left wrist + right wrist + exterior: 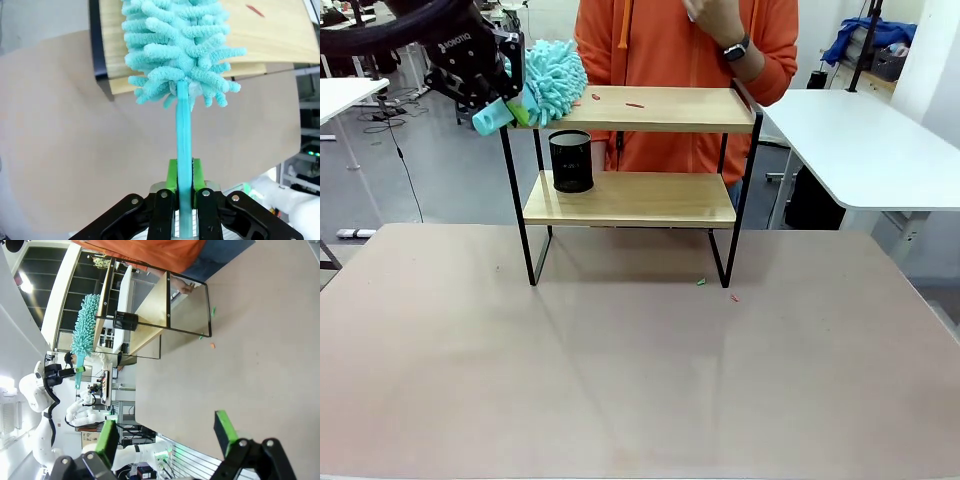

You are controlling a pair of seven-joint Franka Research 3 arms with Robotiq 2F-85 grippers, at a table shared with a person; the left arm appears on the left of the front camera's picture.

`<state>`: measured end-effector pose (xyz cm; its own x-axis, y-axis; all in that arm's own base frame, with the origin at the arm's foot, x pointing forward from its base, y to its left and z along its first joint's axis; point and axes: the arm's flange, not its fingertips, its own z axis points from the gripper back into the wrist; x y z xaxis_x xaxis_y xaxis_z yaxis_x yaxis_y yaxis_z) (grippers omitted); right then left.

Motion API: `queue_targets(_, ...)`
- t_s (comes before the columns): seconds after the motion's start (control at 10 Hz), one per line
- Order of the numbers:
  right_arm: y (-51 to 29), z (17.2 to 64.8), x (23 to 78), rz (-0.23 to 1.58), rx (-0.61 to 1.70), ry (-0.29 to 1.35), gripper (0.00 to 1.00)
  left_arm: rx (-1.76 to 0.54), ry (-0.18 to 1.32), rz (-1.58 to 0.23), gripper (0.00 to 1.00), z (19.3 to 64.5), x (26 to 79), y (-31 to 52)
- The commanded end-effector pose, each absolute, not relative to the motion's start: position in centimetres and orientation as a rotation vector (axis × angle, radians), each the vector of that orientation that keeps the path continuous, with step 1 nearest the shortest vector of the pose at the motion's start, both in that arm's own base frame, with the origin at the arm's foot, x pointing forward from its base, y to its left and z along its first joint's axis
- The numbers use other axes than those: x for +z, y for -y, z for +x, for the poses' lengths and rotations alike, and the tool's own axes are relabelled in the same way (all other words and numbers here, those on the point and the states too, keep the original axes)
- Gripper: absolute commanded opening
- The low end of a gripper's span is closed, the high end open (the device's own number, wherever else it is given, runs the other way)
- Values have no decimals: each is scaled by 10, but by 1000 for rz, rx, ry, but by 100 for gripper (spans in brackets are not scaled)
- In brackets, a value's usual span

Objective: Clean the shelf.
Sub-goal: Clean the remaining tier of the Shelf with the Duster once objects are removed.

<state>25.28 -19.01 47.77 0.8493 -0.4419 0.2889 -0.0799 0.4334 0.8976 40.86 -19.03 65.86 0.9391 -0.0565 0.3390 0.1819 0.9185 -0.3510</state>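
The shelf (630,198) is standing at the far middle of the table (640,380), toward twelve o'clock in the front view, with a person (660,50) standing just behind it. The left gripper (184,174) is hanging off the shelf's ten o'clock corner, fingers clamping the handle of a teal duster (555,78) whose fluffy head is lying over the top board's left end. A black cup (571,161) is sitting on the lower board's left end. The right gripper (165,429) is hovering above the table, fingers standing wide apart.
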Motion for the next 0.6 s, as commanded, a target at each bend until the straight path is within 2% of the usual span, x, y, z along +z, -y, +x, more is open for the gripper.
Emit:
queue_targets(0.0,190,255,479,1122,-221,564,100,-253,297,-488,12,402,662,185)
queue_targets(0.5,190,255,479,1122,-221,564,100,-559,154,-489,12,390,654,196)
